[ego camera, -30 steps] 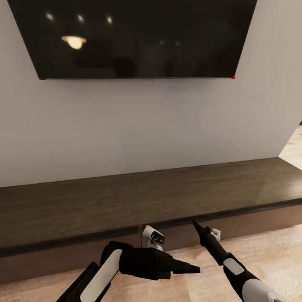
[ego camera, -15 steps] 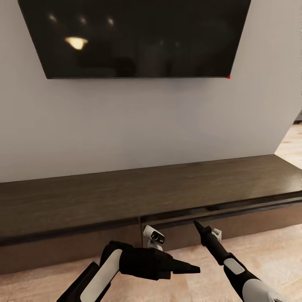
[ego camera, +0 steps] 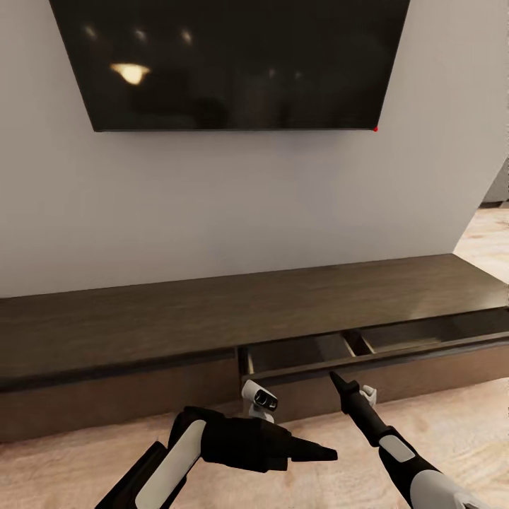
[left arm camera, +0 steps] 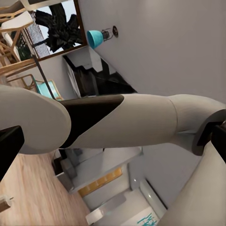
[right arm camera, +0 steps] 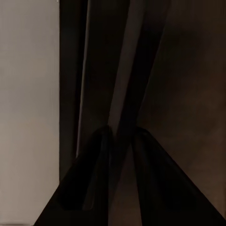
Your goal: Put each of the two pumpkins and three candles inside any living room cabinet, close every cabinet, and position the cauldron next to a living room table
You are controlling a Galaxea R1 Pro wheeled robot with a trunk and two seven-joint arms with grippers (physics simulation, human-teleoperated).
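1. Pale wall (ego camera: 233, 205) filled the middle of the head view, with a black television (ego camera: 233, 63) mounted across the top and the long dark cabinet (ego camera: 141, 332) running the width of the frame below it.
2. One drawer (ego camera: 367, 346) at lower right stood partly out, a divider visible inside. No candles or pumpkins appeared in that opening.
3. Right gripper (ego camera: 332, 377) reached to the drawer's front edge at lower centre. In its wrist view the two dark fingers (right arm camera: 89, 183) sat close together with a thin lip of the drawer front between them, so it looked clamped on that edge.
4. Left gripper (ego camera: 326, 451) hung low in the frame over the plank floor (ego camera: 452, 417), its tip drawn to a point and carrying nothing. Whether the jaws were fully together could not be told.
5. Likely risk: the handleless front offers only a thin lip, so the hold could slip under a fast or angled pull.
6. A pull off the drawer's line could jam it in its runners.
7. Right arm (left arm camera: 117, 122) lay across the left wrist camera, blocking that view of the work.
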